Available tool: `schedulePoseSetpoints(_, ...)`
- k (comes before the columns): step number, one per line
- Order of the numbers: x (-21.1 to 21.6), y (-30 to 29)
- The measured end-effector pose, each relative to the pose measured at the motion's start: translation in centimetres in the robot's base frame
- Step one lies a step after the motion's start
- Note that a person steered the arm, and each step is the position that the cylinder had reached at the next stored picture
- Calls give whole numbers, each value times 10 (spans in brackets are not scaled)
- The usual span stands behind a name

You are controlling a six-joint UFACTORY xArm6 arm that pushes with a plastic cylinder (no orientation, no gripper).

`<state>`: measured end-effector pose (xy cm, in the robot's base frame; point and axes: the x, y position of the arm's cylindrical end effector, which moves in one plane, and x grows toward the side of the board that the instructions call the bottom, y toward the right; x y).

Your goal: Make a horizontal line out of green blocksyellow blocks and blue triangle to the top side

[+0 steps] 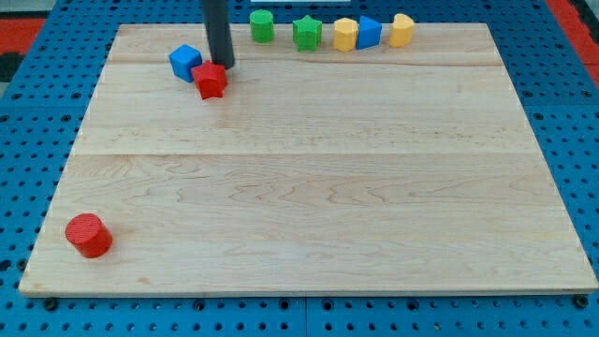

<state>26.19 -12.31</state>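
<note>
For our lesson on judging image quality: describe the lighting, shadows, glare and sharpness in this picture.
Camera view: even, soft light on the wooden board, with no strong glare; the red cylinder casts only a faint shadow; block edges look slightly soft; my tip, touching the red star-like block, is sharp enough to place.

The rod runs out past the view's top edge, so its upper part and the arm do not show. My tip ends right at the red star, and whether the two touch cannot be told. The rod also covers a strip of the desk behind it. The blue triangle shows as a blocky shape; its outline is too small to make out. The yellow blocks' shapes are also unclear.
</note>
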Motion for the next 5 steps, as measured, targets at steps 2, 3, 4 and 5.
schedulePoseSetpoints(2, -71, -13)
schedulePoseSetpoints(3, -70, -6)
schedulePoseSetpoints(4, -70, 28)
schedulePoseSetpoints(5, -53, 37)
